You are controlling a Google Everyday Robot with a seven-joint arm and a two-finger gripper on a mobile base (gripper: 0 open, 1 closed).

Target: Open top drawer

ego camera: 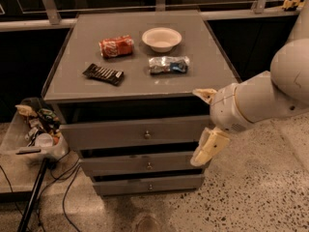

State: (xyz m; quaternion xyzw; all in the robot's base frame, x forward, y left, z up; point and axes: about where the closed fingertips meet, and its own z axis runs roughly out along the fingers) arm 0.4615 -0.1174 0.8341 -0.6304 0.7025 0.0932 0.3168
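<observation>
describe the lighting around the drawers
Camera view: dim overall; the cabinet top is the best lit; a dark shadow band lies above the top drawer; the pale gripper, open at that drawer's right end, stands out bright.

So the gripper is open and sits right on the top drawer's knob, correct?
Not quite. The gripper is open, but it is not on the knob. The camera view shows it off at the end of the top drawer on the picture's right, with the knob at the centre of the front untouched.
</observation>
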